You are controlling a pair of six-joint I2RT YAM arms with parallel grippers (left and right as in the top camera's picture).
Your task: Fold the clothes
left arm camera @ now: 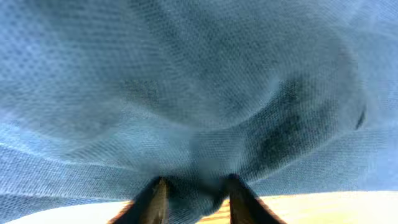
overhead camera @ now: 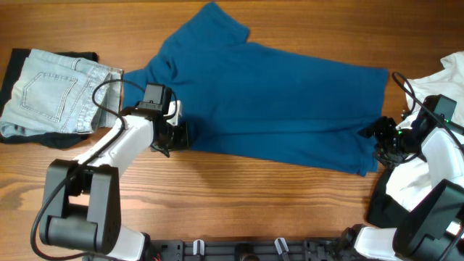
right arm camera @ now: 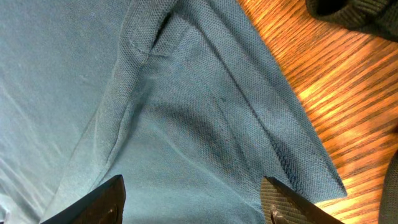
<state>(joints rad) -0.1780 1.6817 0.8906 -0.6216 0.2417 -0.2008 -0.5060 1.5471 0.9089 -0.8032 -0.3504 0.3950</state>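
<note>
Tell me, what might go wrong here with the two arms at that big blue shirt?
The left gripper seems to pinch only a small bunch at the edge of the deep-blue fabric shirt; that bunch might slip free when lifted. The right gripper hangs open over the hem corner, so it could catch just one layer and skew the fold.
</note>
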